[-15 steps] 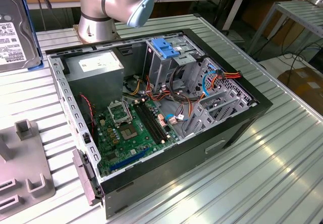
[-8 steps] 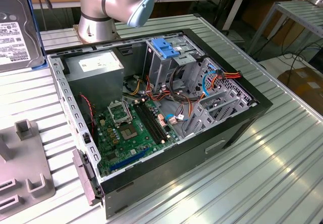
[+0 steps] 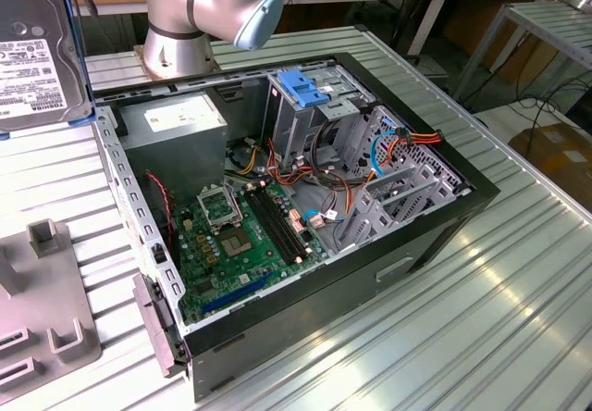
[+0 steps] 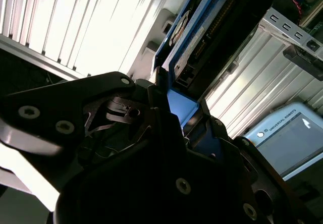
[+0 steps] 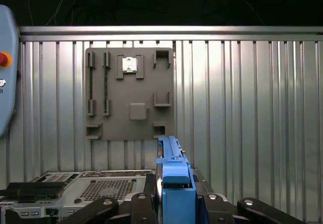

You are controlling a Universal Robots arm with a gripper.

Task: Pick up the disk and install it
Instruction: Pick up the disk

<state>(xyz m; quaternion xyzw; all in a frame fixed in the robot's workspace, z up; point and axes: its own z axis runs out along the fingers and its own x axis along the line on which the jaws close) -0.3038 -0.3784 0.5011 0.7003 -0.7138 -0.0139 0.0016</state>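
The gripper (image 5: 175,196) was closed narrowly on the disk (image 3: 32,55), pinching its blue frame and holding it upright in the air. The disk was outside the open case (image 3: 305,326), off the case's corner nearest the arm (image 3: 199,4).

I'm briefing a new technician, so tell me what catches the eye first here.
The disk, silver with a white label in a blue frame, looms at the exterior view's upper left; in the first wrist view the hand clamps its blue edge. The open computer case in the middle of the table bares a green motherboard and loose cables.
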